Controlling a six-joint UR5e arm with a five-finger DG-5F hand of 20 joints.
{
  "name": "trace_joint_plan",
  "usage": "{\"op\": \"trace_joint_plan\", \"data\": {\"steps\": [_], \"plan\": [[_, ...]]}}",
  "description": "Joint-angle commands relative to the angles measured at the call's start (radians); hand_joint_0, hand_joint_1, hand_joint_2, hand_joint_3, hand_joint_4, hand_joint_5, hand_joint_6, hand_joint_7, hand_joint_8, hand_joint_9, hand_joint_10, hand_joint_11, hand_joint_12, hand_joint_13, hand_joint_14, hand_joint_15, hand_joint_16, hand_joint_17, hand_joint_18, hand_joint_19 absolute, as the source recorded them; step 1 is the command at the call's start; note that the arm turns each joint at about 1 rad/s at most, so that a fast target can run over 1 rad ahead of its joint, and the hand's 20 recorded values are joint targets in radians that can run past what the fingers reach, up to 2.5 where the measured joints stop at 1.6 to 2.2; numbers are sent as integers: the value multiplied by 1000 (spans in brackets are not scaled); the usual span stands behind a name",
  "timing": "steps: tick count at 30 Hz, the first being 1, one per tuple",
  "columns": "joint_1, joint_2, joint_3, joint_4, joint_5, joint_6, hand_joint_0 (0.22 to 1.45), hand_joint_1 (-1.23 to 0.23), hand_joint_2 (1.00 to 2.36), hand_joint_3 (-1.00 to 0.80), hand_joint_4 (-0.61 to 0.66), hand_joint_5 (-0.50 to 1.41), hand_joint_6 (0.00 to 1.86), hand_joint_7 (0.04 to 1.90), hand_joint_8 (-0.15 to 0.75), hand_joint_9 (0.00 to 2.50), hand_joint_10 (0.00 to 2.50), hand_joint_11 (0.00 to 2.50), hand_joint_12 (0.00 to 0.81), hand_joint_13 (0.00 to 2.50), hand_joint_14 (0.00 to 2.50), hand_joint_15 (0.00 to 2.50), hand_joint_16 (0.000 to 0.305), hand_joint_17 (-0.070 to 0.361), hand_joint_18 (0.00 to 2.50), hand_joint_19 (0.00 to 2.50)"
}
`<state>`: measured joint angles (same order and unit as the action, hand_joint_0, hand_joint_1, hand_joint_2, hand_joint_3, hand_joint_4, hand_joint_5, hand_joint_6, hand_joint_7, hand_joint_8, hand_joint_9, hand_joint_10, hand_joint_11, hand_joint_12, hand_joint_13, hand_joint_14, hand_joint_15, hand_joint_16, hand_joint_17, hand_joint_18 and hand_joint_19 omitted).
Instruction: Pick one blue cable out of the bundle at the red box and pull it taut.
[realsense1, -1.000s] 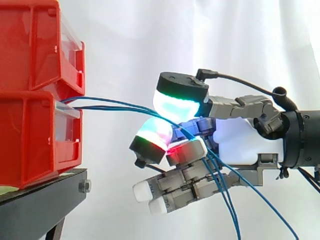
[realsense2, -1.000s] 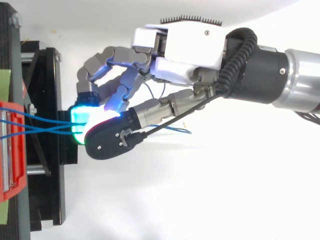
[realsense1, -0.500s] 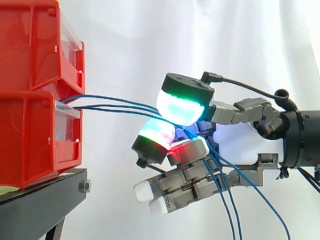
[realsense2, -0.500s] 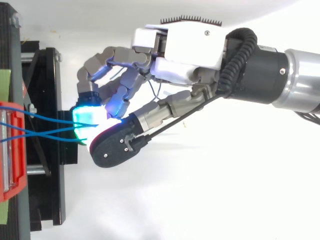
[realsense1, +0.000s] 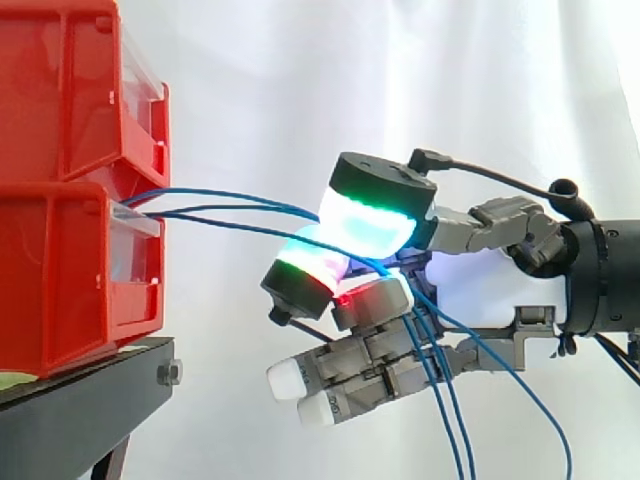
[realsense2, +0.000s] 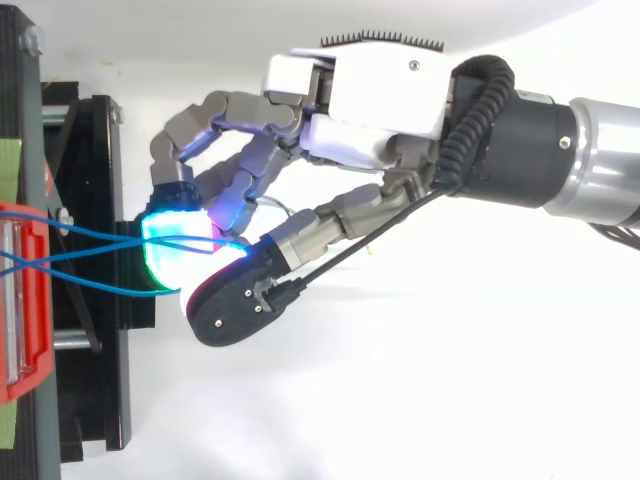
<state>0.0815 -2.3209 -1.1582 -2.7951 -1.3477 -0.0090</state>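
Three thin blue cables (realsense1: 230, 205) leave the front of the lower red bin (realsense1: 70, 280) and run right into my hand (realsense1: 480, 285). In the side view the green-glowing thumb pad (realsense1: 375, 215) sits on top of a curled finger pad (realsense1: 305, 270), and the cables pass between them. Behind the pinch they hang down in loose loops (realsense1: 450, 400). From above, the cables (realsense2: 90, 250) cross just off the bin (realsense2: 20, 300); two run over the cyan pad (realsense2: 175, 235), one passes lower beside the thumb (realsense2: 235, 295). The other fingers are curled below.
A second red bin (realsense1: 70, 90) is stacked on the lower one. Both rest on a black stand (realsense1: 80, 400) at the left, with its frame (realsense2: 95, 300) under my fingertips in the top view. A white curtain is behind.
The thumb has swung a little right and down in the side view, and toward the near side from above. The cables have fanned apart near the bin, and one has dropped lower.
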Motion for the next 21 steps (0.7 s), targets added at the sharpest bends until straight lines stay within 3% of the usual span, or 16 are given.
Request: {"op": "trace_joint_plan", "data": {"steps": [1, 8, 10, 11, 13, 15, 21], "plan": [[0, 0, 0, 0, -1, 0, 767, -965, 1000, -500, 129, -178, 925, 1021, 341, 1130, 8, 1444, 373, 707, 15, 390, 57, 127, 550, 211], [0, 0, 0, 0, 1, 0, 481, -932, 1000, -500, 177, -171, 913, 963, 381, 1126, 4, 1451, 411, 690, 15, 405, 63, 142, 526, 268], [0, 0, 0, 0, -1, 0, 445, -895, 1000, -500, 191, -169, 903, 937, 393, 1130, 6, 1432, 422, 697, 14, 407, 66, 149, 533, 270], [0, 0, 0, 0, -1, 0, 413, -809, 1000, -500, 201, -168, 894, 909, 421, 1154, 2, 1408, 440, 697, 15, 405, 70, 158, 542, 280], [0, 0, 0, -1, -1, 0, 421, -721, 1000, -500, 193, -163, 884, 906, 419, 1169, 3, 1379, 438, 702, 14, 409, 70, 158, 537, 290], [0, 0, 0, -3, -1, 0, 511, -596, 1000, -500, 159, -158, 870, 985, 372, 1164, 8, 1386, 403, 678, 15, 422, 62, 140, 477, 320], [0, 0, 0, -1, -1, 0, 596, -595, 1008, -378, 158, -161, 871, 1064, 341, 1154, 9, 1395, 387, 669, 16, 427, 57, 128, 457, 351]]}}
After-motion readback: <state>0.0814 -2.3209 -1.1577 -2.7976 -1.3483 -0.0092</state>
